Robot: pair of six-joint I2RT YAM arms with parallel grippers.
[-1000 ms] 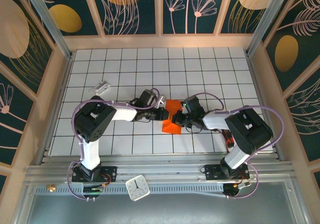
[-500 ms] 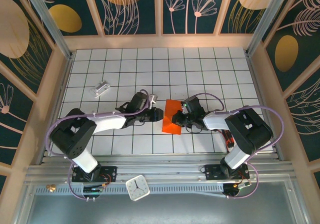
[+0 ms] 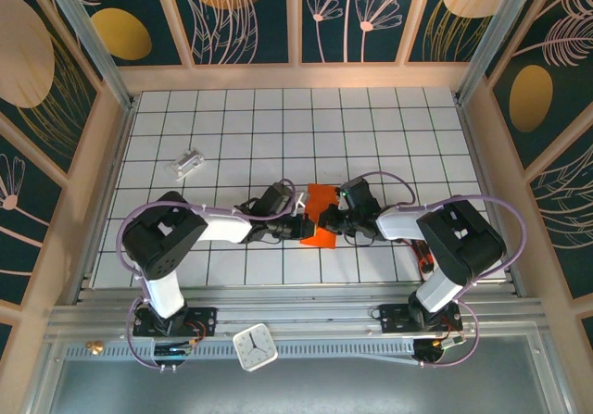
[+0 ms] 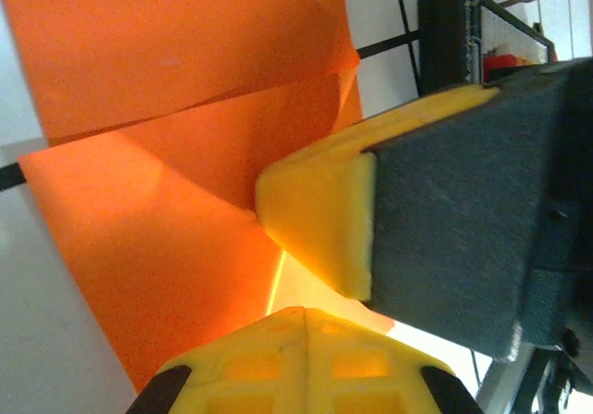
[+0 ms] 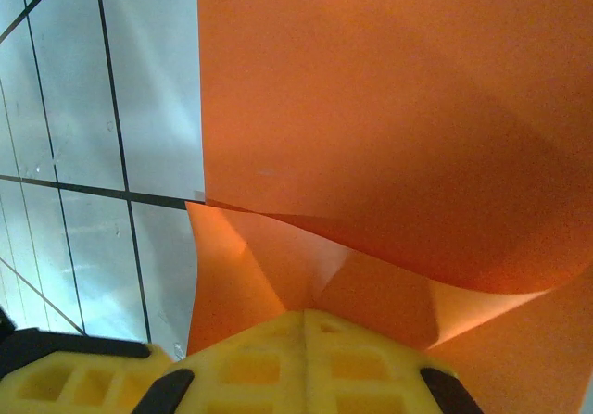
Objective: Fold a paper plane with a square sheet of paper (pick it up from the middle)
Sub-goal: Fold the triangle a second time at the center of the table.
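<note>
The square sheet of paper (image 3: pixel 321 238) is bright orange, partly folded and buckled, and lies on the tiles between my two arms. My left gripper (image 3: pixel 304 224) is at its left edge, and my right gripper (image 3: pixel 330 218) is on it from the right. In the left wrist view my left gripper (image 4: pixel 302 314) is shut, with a thin paper edge running up from its tips across the orange paper (image 4: pixel 167 62). The right gripper's yellow finger (image 4: pixel 320 219) sits just beyond. In the right wrist view my right gripper (image 5: pixel 310 314) is shut where the paper's (image 5: pixel 389 108) creases meet.
A small silvery-white block (image 3: pixel 188 163) lies on the tiles at the far left. A small black tray with red bits (image 3: pixel 424 258) sits beside the right arm and shows again as the tray (image 4: pixel 473 25) in the left wrist view. A white clock (image 3: pixel 254 347) rests on the front rail.
My left gripper swung away to the left, then came back to the paper's left edge and shut. The paper now looks about the same as before. The right gripper stayed put.
</note>
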